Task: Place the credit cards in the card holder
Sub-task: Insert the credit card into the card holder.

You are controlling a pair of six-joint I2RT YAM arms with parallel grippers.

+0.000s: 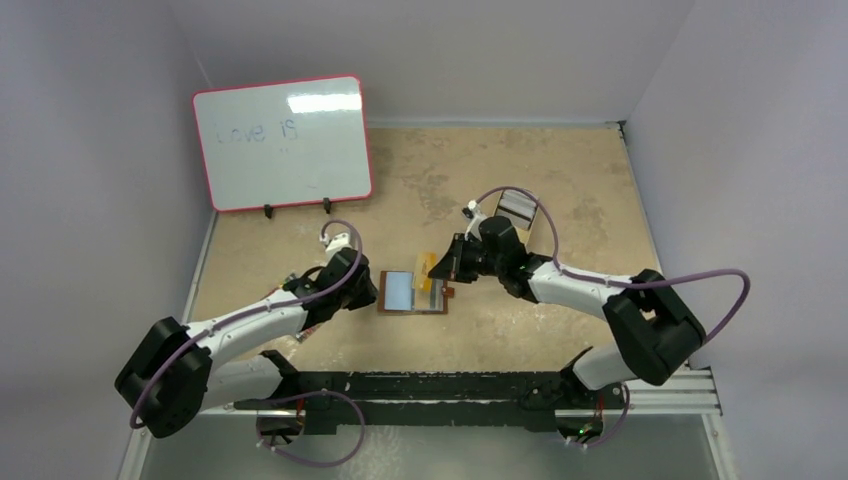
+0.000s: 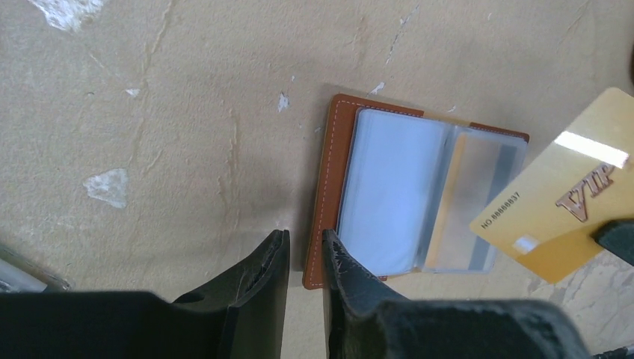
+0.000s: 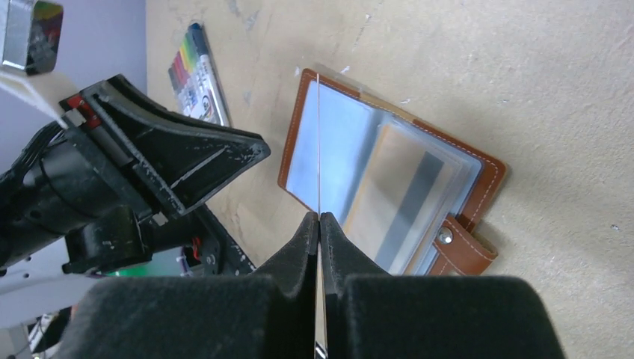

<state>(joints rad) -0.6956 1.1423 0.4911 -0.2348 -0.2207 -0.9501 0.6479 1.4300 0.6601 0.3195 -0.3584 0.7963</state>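
The brown card holder [image 1: 415, 292] lies open at centre frame. Above its right page, the right gripper [image 3: 319, 218] pinches a gold card [image 2: 568, 202]; the left gripper [image 2: 305, 238], jaws narrowly apart and empty, sits at its left edge. If unpinned, the holder may slide when the card pushes in.

Top external: high at the near edge, facing down over the whole table [image 1: 560, 190]. Left wrist, right wrist: close, angled down at table from opposite sides. Shared by all: open card holder [image 1: 415, 292], mid-frame.
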